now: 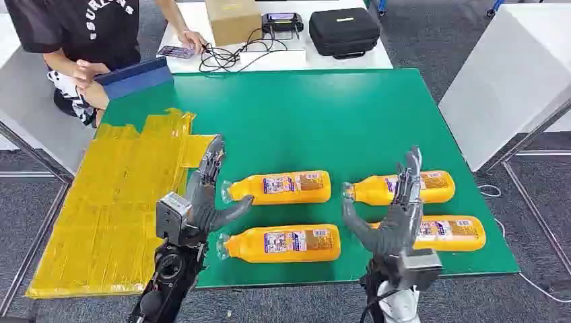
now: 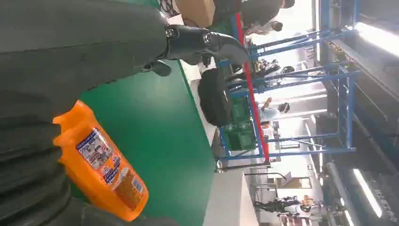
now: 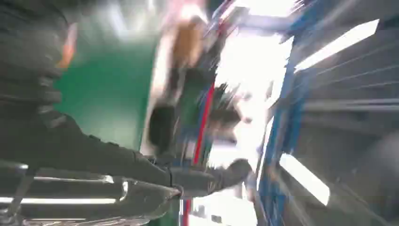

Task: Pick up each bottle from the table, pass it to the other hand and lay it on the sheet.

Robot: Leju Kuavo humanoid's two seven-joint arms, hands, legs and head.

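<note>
Four orange juice bottles lie flat on the green counter (image 1: 350,114), none on the yellow sheet (image 1: 114,202) at its left side. Left hand (image 1: 205,195) spread, empty, just left of the near-left bottle (image 1: 279,243) and far-left bottle (image 1: 279,187). Right hand (image 1: 394,212) spread, empty, over the far-right bottle (image 1: 434,187) and near-right bottle (image 1: 451,232).

Orange bottles (image 1: 281,186) glossy plastic, paper labels; yellow sheet (image 1: 114,208) wrinkled, taped; green table (image 1: 303,121) matt; cardboard box (image 1: 232,19).
</note>
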